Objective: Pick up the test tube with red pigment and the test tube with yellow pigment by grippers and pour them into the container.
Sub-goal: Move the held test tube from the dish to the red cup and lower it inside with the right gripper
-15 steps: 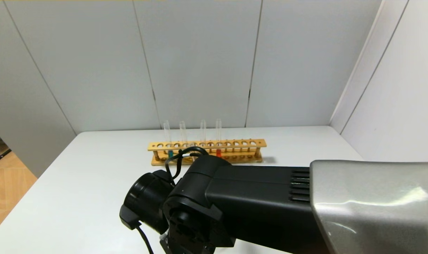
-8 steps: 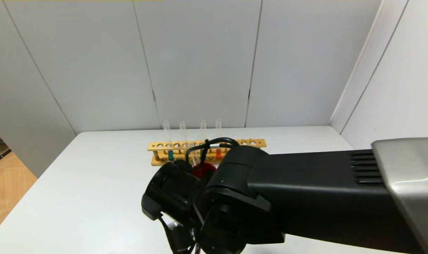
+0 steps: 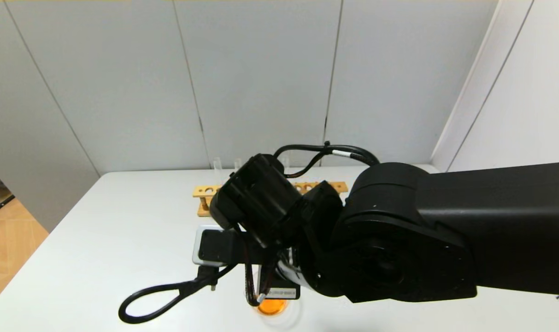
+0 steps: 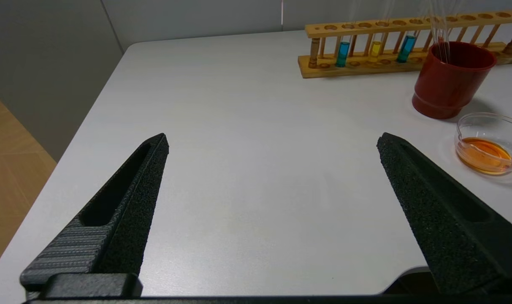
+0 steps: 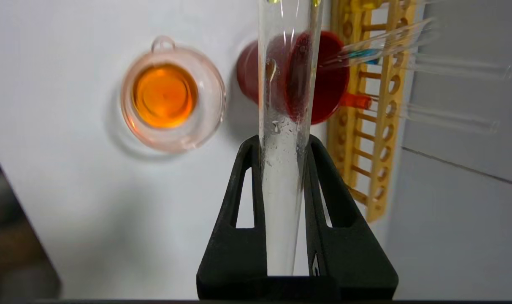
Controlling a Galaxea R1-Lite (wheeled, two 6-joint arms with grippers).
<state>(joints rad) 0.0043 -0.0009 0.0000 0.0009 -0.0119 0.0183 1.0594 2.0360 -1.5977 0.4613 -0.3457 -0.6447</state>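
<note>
My right gripper (image 5: 283, 141) is shut on an empty clear tube (image 5: 283, 109) with droplets inside, held over the table between the container (image 5: 167, 95) and the red cup (image 5: 323, 76). The container is a low glass beaker with orange liquid, also seen in the head view (image 3: 271, 306) and the left wrist view (image 4: 490, 143). The test tube with red pigment (image 5: 357, 101) stands in the wooden rack (image 5: 378, 126). The test tube with yellow pigment (image 4: 375, 48) stands there between two teal tubes. My left gripper (image 4: 272, 145) is open and empty, high over the table.
The dark-red cup (image 4: 450, 80) stands between rack and beaker with thin glass tubes in it. My right arm (image 3: 399, 240) fills the head view's middle and hides most of the rack (image 3: 205, 190). White walls close the back and right.
My right arm has swung up and turned at the wrist. The red cup seen half a second ago is now hidden, and the beaker with orange liquid now shows below the wrist.
</note>
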